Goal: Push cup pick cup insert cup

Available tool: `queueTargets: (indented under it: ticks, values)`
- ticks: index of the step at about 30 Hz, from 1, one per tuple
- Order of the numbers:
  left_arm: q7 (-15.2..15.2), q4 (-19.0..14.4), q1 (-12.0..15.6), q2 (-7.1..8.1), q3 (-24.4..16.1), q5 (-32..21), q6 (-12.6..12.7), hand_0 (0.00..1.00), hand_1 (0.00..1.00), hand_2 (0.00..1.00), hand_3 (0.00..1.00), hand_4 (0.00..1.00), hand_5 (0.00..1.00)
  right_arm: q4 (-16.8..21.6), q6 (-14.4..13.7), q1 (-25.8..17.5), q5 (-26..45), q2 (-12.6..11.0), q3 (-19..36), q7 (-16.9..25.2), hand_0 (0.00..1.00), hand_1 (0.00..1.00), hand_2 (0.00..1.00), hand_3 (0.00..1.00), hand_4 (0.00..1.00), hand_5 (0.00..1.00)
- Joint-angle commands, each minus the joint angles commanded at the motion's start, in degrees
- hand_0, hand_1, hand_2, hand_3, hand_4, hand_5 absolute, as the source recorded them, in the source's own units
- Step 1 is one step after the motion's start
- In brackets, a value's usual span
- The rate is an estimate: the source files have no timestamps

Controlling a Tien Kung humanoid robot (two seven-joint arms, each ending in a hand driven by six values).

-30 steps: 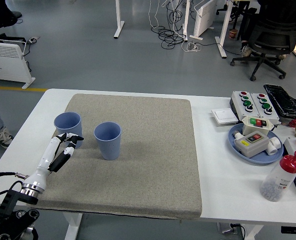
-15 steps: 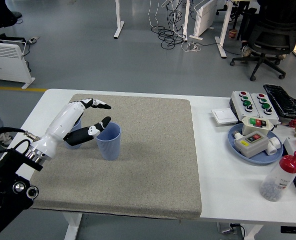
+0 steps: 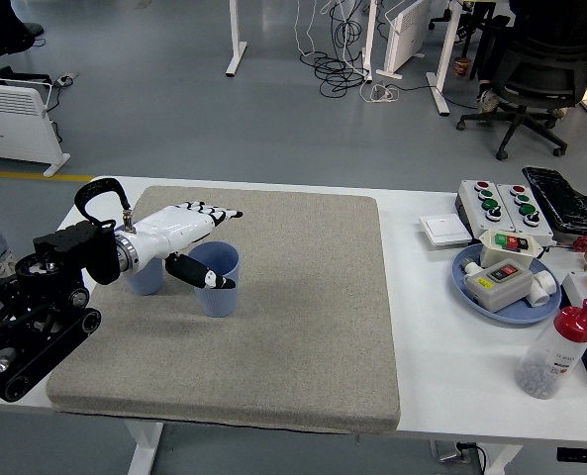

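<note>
Two blue cups stand upright on the grey mat, and everything I do next turns on how they sit against my left hand (image 3: 196, 243). The nearer cup (image 3: 217, 278) is out in the open toward the mat's middle, mouth up, its long axis vertical; the other cup (image 3: 146, 276) sits just to its left, mostly hidden behind my wrist, so I can only make out its lower wall. From my seat the hand reaches in from the left, above and across the first cup: the long fingers (image 3: 214, 211) stretch flat over and past its far rim, while the thumb (image 3: 196, 272) drops down on the cup's near-left side, right at the rim. I read the hand as spread, straddling the rim but not clamped on anything; whether the thumb actually touches the wall I cannot tell. So the cup lies to the right of the palm, between thumb and fingers, and a grasp would need the fingers to close sideways around its upright wall. The second cup lies leftward, back toward my forearm, so carrying the first one over means a short pull to the left. My right arm is not in the picture, so the left is plainly the one for this. The mat (image 3: 303, 327) covers most of the white desk (image 3: 441, 327), whose right end holds button boxes, a blue tray and a red-capped bottle, well apart from the cups.
</note>
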Motion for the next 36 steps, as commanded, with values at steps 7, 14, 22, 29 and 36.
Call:
queueTargets:
  ticks: [7,14,22,29,36]
  values:
    - [0.5,4.0,-2.9,-1.4,1.8,0.7,-2.3,0.73,0.804,0.905,0.926,0.872,0.371,0.0,0.0,0.1,0.1,0.0,0.0,0.0,0.69,0.62,0.628,0.543,0.092,0.474]
    - [0.4,6.8,-4.3,-2.53,3.3,0.1,-2.7,0.624,0.761,0.888,0.891,0.808,0.297,0.0,0.0,0.1,-0.3,0.0,0.2,-0.2,0.689,0.62,0.627,0.543,0.093,0.475]
    - [0.7,8.2,-4.8,-3.09,5.1,0.7,-3.0,0.501,0.7,0.848,0.793,0.776,0.268,0.0,0.0,0.1,-0.3,0.0,0.2,-0.2,0.69,0.62,0.627,0.544,0.093,0.475]
    - [0.4,8.5,-5.1,-3.22,5.1,1.2,-2.5,0.382,0.576,0.803,0.666,0.675,0.183,0.0,0.0,0.1,-0.3,-0.1,0.2,-0.1,0.689,0.62,0.625,0.545,0.093,0.475]
    - [-0.1,8.5,-4.7,-2.98,4.6,-0.7,-2.3,0.364,0.525,0.716,0.573,0.591,0.129,0.0,-0.1,0.1,-0.1,-0.1,0.1,-0.1,0.689,0.619,0.627,0.544,0.093,0.473]
